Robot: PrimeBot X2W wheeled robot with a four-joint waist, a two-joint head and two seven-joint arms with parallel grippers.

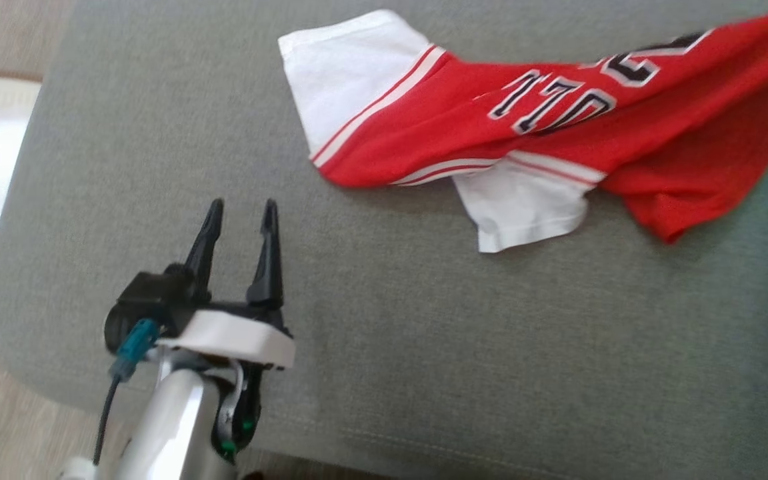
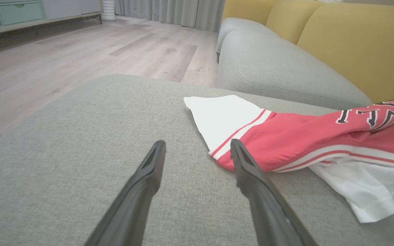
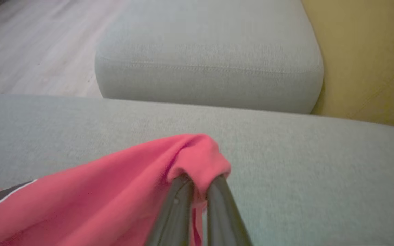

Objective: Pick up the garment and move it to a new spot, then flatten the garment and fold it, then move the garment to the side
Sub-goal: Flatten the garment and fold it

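Note:
The garment (image 1: 557, 127) is a red shirt with white sleeves, white stripes and dark lettering, lying stretched across the grey cushion (image 1: 424, 347) toward the upper right of the head view. A bunch of its red cloth (image 3: 197, 157) is pinched between the fingers of my right gripper (image 3: 198, 182), which is shut on it just above the cushion. My left gripper (image 1: 241, 213) stands open over bare cushion, to the left of the shirt. In the left wrist view my left gripper (image 2: 198, 147) has its right fingertip close to the red hem (image 2: 251, 147).
A second grey seat cushion (image 2: 279, 68) and yellow back cushions (image 2: 354, 41) lie beyond the shirt. Wooden floor (image 2: 80, 51) runs to the left, with a pale cabinet (image 2: 12, 13) and curtains (image 2: 169, 12) at the far wall. The cushion's rounded edge (image 1: 17, 280) falls off at left.

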